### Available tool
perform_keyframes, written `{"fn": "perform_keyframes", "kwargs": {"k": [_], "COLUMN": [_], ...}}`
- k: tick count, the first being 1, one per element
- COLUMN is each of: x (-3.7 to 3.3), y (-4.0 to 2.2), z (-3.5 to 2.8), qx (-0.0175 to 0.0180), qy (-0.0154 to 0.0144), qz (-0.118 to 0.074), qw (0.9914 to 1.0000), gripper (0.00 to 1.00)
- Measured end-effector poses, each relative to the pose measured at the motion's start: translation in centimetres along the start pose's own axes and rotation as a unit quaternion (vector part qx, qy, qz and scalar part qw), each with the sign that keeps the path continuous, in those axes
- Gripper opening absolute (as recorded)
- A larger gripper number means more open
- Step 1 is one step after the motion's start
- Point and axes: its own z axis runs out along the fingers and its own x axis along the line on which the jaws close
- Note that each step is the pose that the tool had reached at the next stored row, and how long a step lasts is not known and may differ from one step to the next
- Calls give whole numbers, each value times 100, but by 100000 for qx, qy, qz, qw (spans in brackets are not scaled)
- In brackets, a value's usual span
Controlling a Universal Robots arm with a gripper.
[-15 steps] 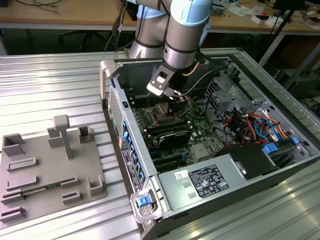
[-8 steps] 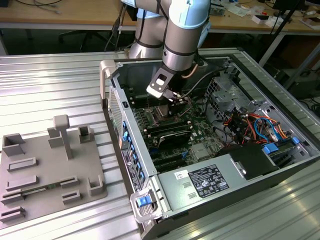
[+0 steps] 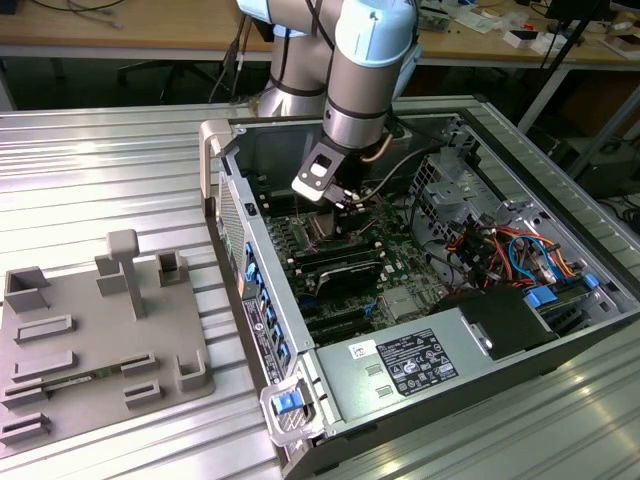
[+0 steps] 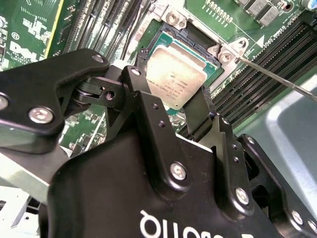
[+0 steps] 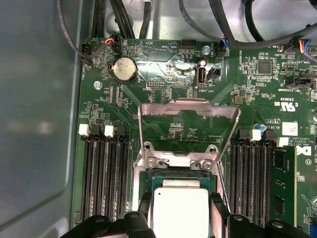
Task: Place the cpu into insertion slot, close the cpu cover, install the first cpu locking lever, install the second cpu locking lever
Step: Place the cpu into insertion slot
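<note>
Black fingers point(image 4: 143, 94) of the gripper point(image 4: 171, 84) press against two opposite edges of the cpu point(image 4: 176, 74), gripping it, which the second wrist view shows from close behind the jaws. The chip lies squarely between the fingertips, its silvery top facing up. Directly beneath it is the insertion slot point(image 4: 190, 42), though whether the chip is fully seated cannot be told. That view also catches a thin metal rod point(image 4: 277, 74) slanting away just beside the slot. The first wrist view looks along the board instead. It shows the cpu cover point(image 5: 188, 105) swung up on its hinge just beyond the fingertips, its cut-out centre framing bare green motherboard point(image 5: 257, 94). Long black memory slots point(image 5: 101, 178) run on either side of the gripper, and a round coin cell point(image 5: 124, 68) sits farther past the cover. The exterior view gives the wider setting. The arm point(image 3: 365, 70) reaches down into an open computer case point(image 3: 232, 215) lying on its side on a ribbed aluminium table point(image 3: 100, 170). Well apart from the gripper, outside the case towards the exterior view's left, a grey fixture tray point(image 3: 90, 340) rests on the table. A grey power supply box point(image 3: 400, 365) fills the case's near end. Wooden desks point(image 3: 150, 25) and cables stand in the room behind the arm.
</note>
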Motion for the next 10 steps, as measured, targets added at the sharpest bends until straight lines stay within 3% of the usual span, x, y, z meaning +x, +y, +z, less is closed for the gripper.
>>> {"fn": "perform_keyframes", "kwargs": {"k": [10], "x": [16], "y": [6], "z": [31], "qx": [50], "qy": [-22], "qz": [370], "qw": [99999], "gripper": [55]}}
